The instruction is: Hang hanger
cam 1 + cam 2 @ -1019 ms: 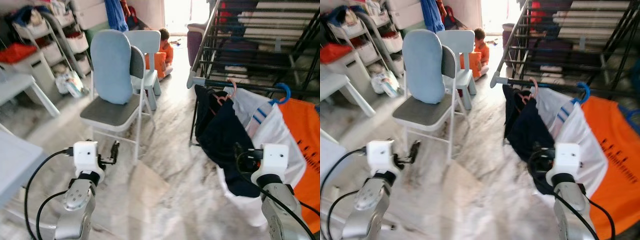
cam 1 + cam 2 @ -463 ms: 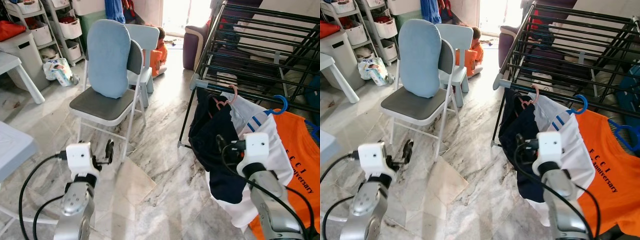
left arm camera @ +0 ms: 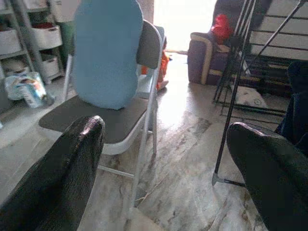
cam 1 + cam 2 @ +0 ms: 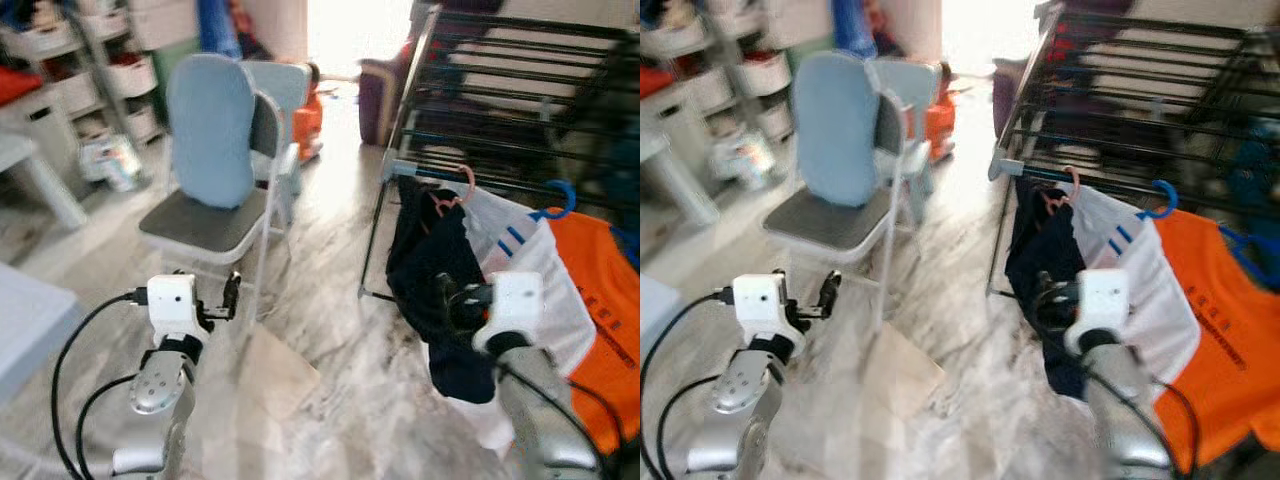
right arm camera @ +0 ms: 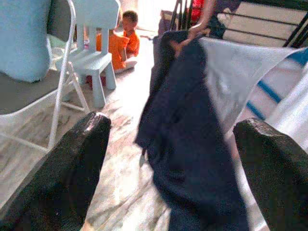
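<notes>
A black drying rack (image 4: 500, 110) stands ahead on my right. On its front bar hang a pink hanger (image 4: 462, 184) with a dark navy garment (image 4: 425, 270), a blue hanger (image 4: 560, 195) with a white garment (image 4: 545, 265), and an orange shirt (image 4: 605, 290). My right gripper (image 5: 168, 187) is open and empty, held low right before the navy garment (image 5: 192, 144). Over the marble floor on the left, my left gripper (image 3: 163, 183) is also open and empty, facing a folding chair (image 3: 120, 110).
The grey folding chair (image 4: 195, 215) carries a blue cushion (image 4: 210, 130). Behind it are a small pale chair (image 4: 285, 85) and a person in orange (image 4: 305, 110) sitting on the floor. Storage shelves (image 4: 90, 70) line the far left. A white table (image 4: 20, 320) is near left.
The whole picture has shifted a little and blurred, so the camera has moved. Both grippers stay open and empty in much the same places before me.
</notes>
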{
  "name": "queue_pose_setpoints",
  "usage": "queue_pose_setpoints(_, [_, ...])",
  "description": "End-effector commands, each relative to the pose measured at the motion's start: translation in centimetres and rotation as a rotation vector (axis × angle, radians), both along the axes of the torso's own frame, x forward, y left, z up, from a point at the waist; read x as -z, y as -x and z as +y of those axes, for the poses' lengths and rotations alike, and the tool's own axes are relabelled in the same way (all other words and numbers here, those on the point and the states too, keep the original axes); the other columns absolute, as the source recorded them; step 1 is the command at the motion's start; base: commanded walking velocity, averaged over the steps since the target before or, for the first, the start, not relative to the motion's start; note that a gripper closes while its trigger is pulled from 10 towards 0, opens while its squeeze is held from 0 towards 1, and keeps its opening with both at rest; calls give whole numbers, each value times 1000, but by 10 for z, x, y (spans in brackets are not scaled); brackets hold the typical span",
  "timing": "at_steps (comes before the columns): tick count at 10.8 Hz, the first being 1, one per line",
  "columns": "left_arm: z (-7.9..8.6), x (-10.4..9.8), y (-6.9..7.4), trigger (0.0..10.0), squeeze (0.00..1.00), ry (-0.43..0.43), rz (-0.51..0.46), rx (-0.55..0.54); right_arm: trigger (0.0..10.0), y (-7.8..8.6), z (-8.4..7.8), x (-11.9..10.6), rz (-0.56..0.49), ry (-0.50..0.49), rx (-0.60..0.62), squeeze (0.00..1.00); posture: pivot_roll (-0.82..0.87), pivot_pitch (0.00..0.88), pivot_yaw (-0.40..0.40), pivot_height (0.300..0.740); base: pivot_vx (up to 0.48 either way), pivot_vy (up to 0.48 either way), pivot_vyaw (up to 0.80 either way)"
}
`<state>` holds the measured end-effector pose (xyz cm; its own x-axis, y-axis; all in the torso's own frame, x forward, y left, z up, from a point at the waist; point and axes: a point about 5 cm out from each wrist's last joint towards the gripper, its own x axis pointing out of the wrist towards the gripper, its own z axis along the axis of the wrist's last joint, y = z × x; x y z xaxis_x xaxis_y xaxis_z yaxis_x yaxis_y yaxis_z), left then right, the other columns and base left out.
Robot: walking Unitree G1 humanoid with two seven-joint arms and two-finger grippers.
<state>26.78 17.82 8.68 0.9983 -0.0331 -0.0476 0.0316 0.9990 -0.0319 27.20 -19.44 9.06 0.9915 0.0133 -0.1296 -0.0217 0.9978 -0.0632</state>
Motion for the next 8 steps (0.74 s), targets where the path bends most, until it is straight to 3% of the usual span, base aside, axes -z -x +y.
queue_pose_setpoints(1, [-2,0,-4,10000,0,2,7,14,10000,-1,-1,-2,-13,7,4,0,-137,0,29,740,0,442,-800])
queue_pose_setpoints(4, [-4,0,-4,10000,0,-10,6,33,10000,-4,-3,0,-9,12,8,0,-126,0,25,740,0,441,-531])
queue_pose_setpoints(8, [-3,-1,-5,10000,0,-17,7,35,10000,-5,0,-1,-14,12,1,0,-124,0,27,740,0,440,0])
